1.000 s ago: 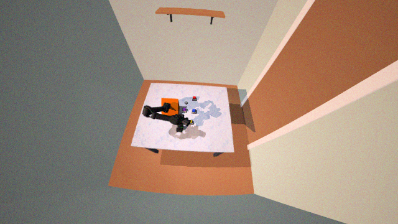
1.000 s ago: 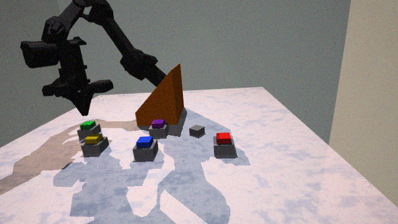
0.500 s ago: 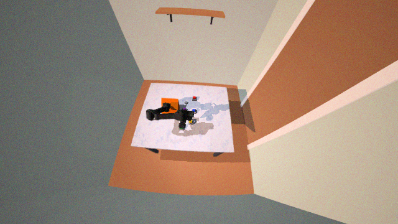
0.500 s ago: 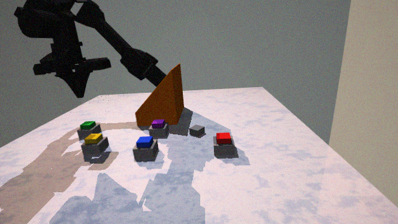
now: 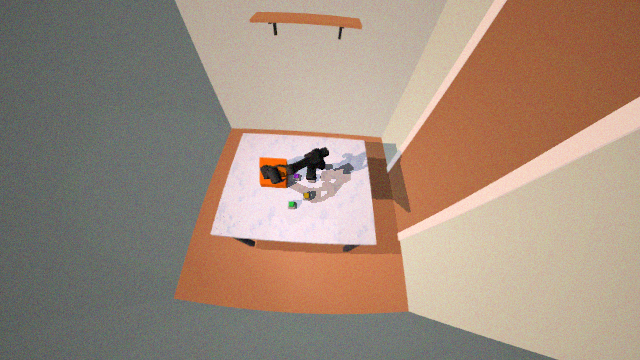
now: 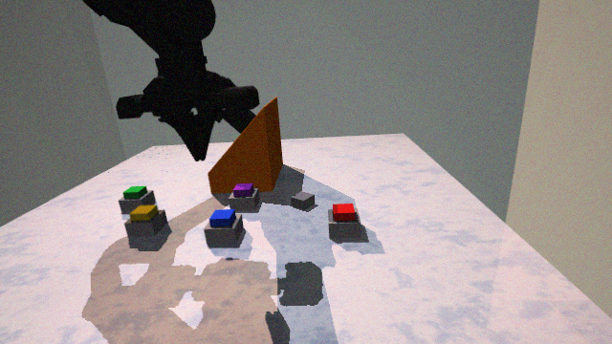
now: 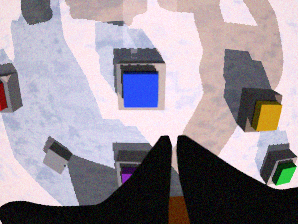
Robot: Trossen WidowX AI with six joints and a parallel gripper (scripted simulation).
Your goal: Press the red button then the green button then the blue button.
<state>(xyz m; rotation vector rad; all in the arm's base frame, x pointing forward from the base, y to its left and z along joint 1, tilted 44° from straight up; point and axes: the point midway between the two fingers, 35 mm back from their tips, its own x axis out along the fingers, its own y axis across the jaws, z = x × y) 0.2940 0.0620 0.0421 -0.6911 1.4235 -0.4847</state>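
Your gripper hangs in the air, fingers pressed together with nothing between them, tips pointing down, well above the middle of the worktop. In the wrist view the tips sit just short of the blue button. Blue button sits mid-worktop, between the yellow button and red button. Green button is nearest the left edge. Purple button is just beside the orange wedge.

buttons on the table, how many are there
5: green far left, yellow just in front of it, blue in the middle, purple behind blue by the orange wedge, red right.
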